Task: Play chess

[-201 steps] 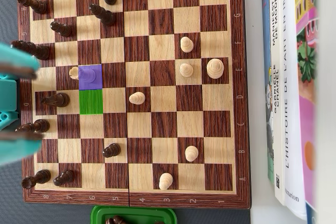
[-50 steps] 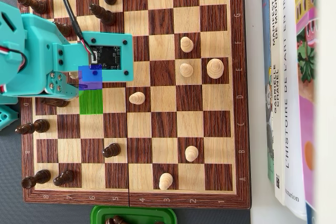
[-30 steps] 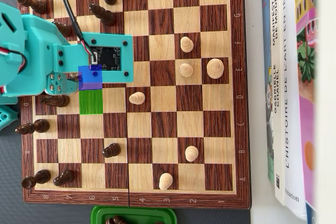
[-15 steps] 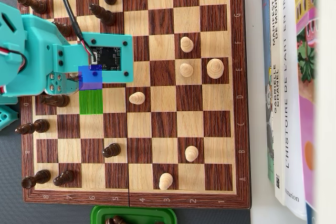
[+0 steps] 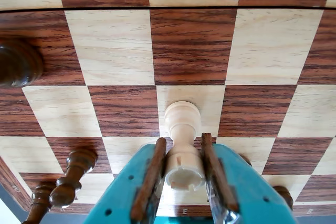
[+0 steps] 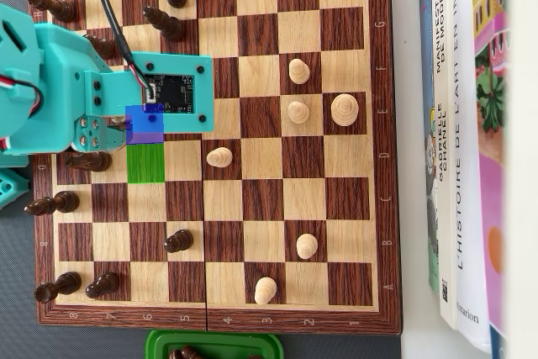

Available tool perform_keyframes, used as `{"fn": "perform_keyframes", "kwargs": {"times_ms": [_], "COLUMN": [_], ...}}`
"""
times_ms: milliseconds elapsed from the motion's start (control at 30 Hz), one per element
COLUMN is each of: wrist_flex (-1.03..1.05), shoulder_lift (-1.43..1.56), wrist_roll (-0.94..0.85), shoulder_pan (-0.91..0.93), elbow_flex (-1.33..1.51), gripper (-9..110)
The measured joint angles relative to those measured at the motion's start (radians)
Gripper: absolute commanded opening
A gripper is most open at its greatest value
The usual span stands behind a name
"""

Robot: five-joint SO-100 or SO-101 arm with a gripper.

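The gripper [image 5: 181, 179] has closed its brown pads on the stem of a pale rook [image 5: 182, 140], low near the board's [image 6: 252, 208] dark-piece edge, a steady hold for lifting it toward the green square [image 6: 145, 163].

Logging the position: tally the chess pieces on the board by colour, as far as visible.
Light pieces: 7, six standing free plus the light piece in the gripper.
Dark pieces: 8 clear of the arm, 1 partly under it; any fully under it are hidden.
Total: 16 visible.
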Motion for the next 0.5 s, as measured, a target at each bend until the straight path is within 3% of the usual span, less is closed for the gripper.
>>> {"fn": "perform_keyframes", "kwargs": {"times_ms": [500], "wrist_flex": [0.061], "shoulder_lift": [0.103], "wrist_roll": [-0.071], "shoulder_pan": [0.103], "elbow_flex": [0.000], "gripper": [10]}}
